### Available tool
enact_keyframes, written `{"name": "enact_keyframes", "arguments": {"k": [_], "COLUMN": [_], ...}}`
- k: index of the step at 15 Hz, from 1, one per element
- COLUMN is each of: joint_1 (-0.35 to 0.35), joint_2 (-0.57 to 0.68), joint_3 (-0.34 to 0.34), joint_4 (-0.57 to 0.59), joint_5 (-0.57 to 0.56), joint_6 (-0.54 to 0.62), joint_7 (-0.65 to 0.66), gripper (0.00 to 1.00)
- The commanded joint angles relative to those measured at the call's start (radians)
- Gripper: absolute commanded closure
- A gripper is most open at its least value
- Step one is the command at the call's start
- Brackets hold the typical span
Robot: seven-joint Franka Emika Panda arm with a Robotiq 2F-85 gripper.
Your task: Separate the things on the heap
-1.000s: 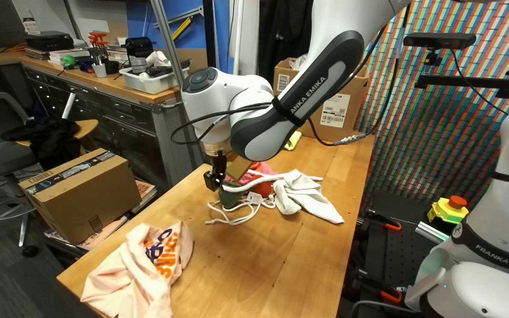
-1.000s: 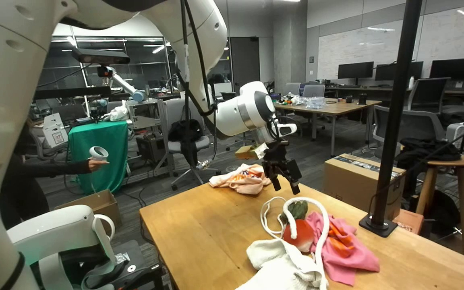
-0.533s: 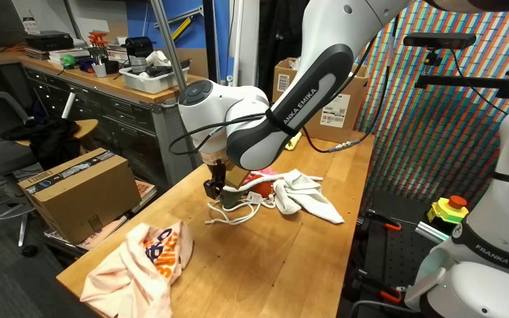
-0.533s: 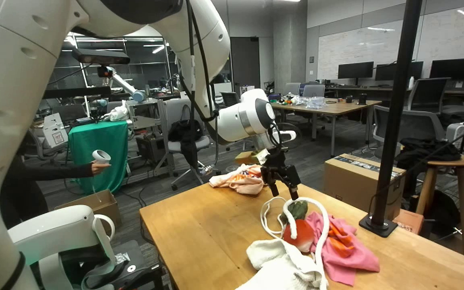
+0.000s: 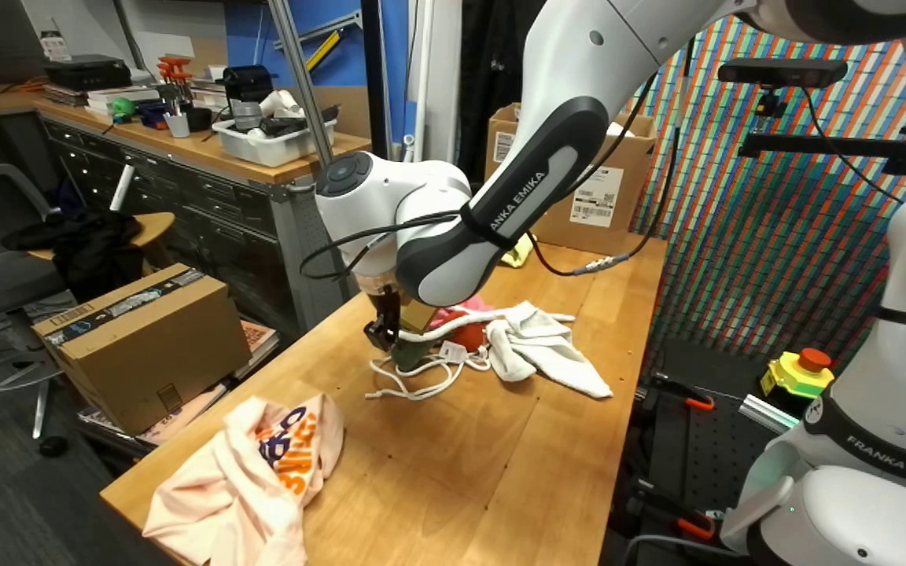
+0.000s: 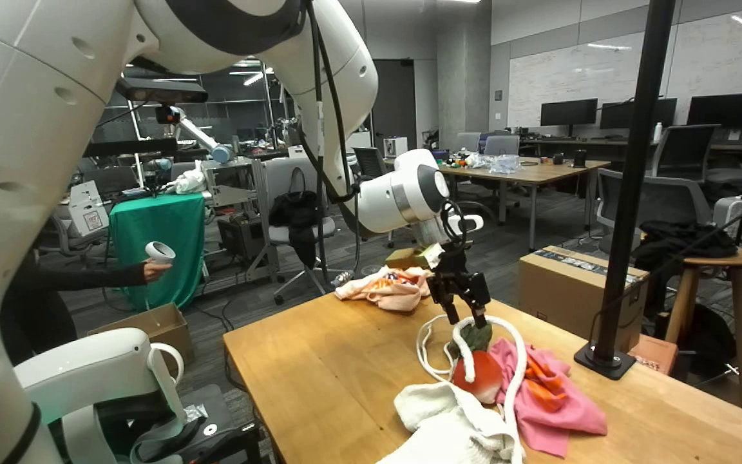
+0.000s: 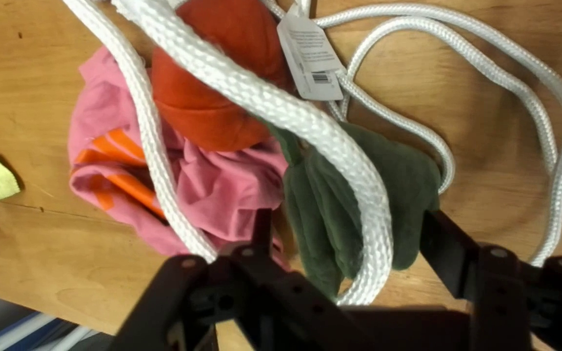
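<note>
The gripper stood wide, left to right across the olive-green piece and white cord, suiting a grasp; contact was unclear.

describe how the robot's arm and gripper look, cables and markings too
The arm is white with rounded segments, a dark round pad and a black-and-grey panel whose white lettering shows ANKA EMIKA. A black strap crosses that panel; black cables run along the arm, one with a metallic connector. The gripper is black and angular, with two fingers and round screw heads.
</note>
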Motion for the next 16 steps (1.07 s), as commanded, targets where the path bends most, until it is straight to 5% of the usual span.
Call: {"name": "enact_keyframes", "arguments": {"k": [1,6,9,16], "joint_1": [0.021,0.021,0.024,0.05], "joint_2": [0.017,0.007,0.007,-0.069], "joint_3": [-0.031,-0.032,-0.036,-0.078], "joint_4": [0.042,0.045,0.044,0.004], "joint_5": [0.012,0.017,0.012,-0.062], "joint_6": [-0.022,-0.027,-0.029,-0.063], "joint_7": [-0.037,-0.056,-0.059,-0.032], "gripper": [0.51,0.83,0.89,0.85]}}
